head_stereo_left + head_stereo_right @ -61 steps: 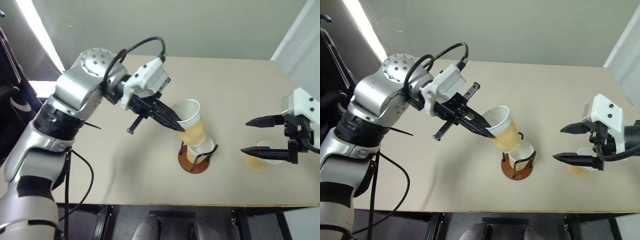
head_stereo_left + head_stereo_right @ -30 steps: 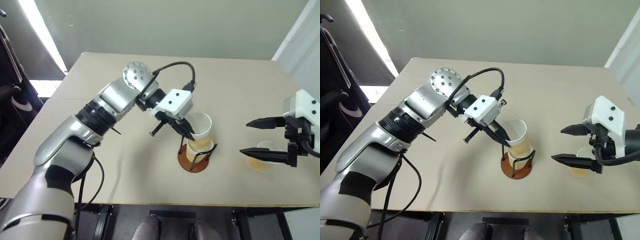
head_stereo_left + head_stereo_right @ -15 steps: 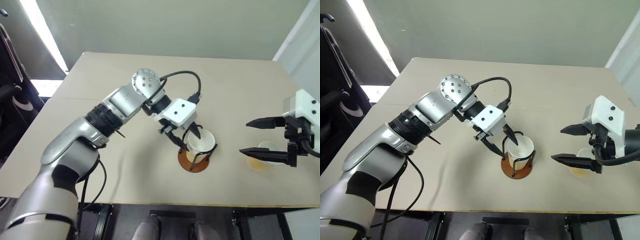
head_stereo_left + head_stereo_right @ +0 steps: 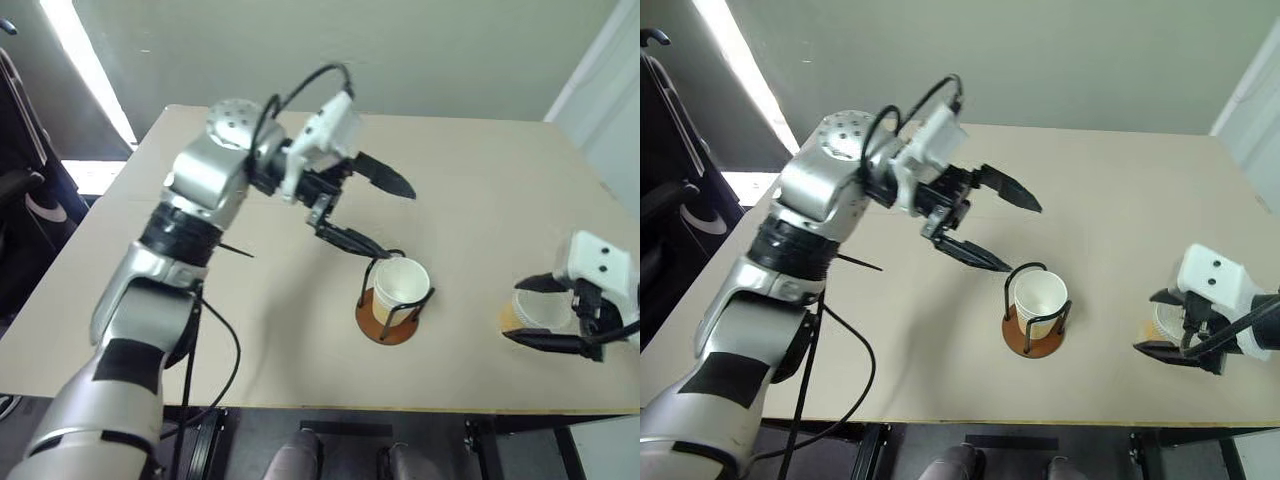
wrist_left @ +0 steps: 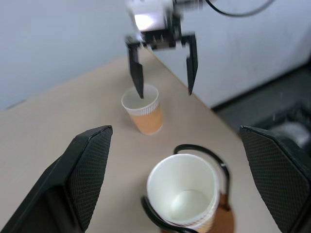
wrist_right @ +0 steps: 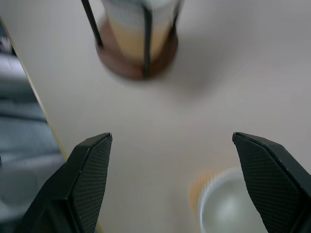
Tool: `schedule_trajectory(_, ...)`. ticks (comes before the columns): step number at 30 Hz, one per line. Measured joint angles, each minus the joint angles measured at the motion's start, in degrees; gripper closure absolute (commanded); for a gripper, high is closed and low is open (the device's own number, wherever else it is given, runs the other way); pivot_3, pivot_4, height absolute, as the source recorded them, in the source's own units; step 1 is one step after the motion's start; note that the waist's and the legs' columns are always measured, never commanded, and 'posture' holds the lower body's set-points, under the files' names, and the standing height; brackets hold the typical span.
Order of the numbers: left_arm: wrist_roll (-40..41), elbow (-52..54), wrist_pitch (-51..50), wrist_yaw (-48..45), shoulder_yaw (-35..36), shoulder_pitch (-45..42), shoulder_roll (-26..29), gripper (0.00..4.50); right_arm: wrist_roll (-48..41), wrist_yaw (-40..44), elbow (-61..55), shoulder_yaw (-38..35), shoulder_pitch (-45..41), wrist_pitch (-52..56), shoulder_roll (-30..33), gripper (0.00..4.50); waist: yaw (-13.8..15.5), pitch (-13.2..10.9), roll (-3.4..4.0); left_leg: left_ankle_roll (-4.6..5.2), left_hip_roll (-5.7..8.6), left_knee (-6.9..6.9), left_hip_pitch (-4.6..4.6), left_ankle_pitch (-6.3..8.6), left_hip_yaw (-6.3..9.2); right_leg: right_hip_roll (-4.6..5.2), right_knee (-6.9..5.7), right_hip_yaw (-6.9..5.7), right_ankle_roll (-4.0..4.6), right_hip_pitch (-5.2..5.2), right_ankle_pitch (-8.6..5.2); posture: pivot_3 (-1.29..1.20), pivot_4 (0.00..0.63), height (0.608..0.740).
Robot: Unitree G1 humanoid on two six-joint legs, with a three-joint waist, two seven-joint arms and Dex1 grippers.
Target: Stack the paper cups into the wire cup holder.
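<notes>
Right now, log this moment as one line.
left tool: open, empty, above holder | wire cup holder: cups nested inside | right tool: open, at last paper cup | table

cups (image 4: 401, 284): tan ribbed outside, white inside
holder (image 4: 388, 322): reddish-brown base, black wire
desk (image 4: 250, 300): plain beige

We are looking along our right pincer (image 6: 172, 184), its two black fingers (image 6: 85, 179) standing wide apart over the beige tabletop (image 6: 204, 97). The wire cup holder (image 6: 138, 46) is standing ahead with cups inside, and a lone paper cup (image 6: 223, 206) is sitting between the fingers.
</notes>
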State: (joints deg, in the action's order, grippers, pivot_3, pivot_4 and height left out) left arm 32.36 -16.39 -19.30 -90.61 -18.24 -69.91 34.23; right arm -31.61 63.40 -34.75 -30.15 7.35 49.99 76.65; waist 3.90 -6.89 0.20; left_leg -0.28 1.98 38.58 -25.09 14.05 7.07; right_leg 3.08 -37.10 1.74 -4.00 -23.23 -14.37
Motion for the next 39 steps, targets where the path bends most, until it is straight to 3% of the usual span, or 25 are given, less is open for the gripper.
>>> schedule_trajectory(14,-0.4,8.6,-8.4,2.8,9.4,9.2,7.6,0.02,12.3,4.8,8.4,2.7,4.1,-11.9,-0.6,0.43,-0.2,0.0,0.0,0.24,0.04,0.59,0.21,-0.03,0.0,0.0,0.01,0.04,-0.21,0.37,0.18,0.0,0.15,0.74)
schedule_trajectory(27,-0.4,12.6,-11.3,6.3,12.6,14.0,9.8,0.02,15.4,5.7,16.7,15.6,-6.2,-17.7,-0.3,0.43,-0.4,0.0,0.0,0.24,0.05,0.56,0.19,-0.04,0.01,0.0,0.05,0.05,-0.23,0.37,0.21,0.0,0.15,0.74)
schedule_trajectory(30,-0.3,13.3,-12.0,6.3,12.8,14.6,9.9,0.0,16.1,5.8,17.5,18.3,-8.1,-18.5,-0.3,1.01,-0.4,0.0,0.0,0.24,0.05,0.55,0.19,-0.04,0.01,0.0,0.05,0.04,-0.23,0.37,0.21,0.0,0.15,0.74)
schedule_trajectory(39,-0.6,15.1,-12.9,4.0,12.6,17.2,12.8,0.0,17.9,6.2,19.0,24.6,-11.3,-20.0,-0.6,4.15,-0.5,0.0,-0.01,0.23,0.05,0.5,0.2,-0.03,0.02,0.0,0.07,0.05,-0.22,0.36,0.21,0.0,0.15,0.74)
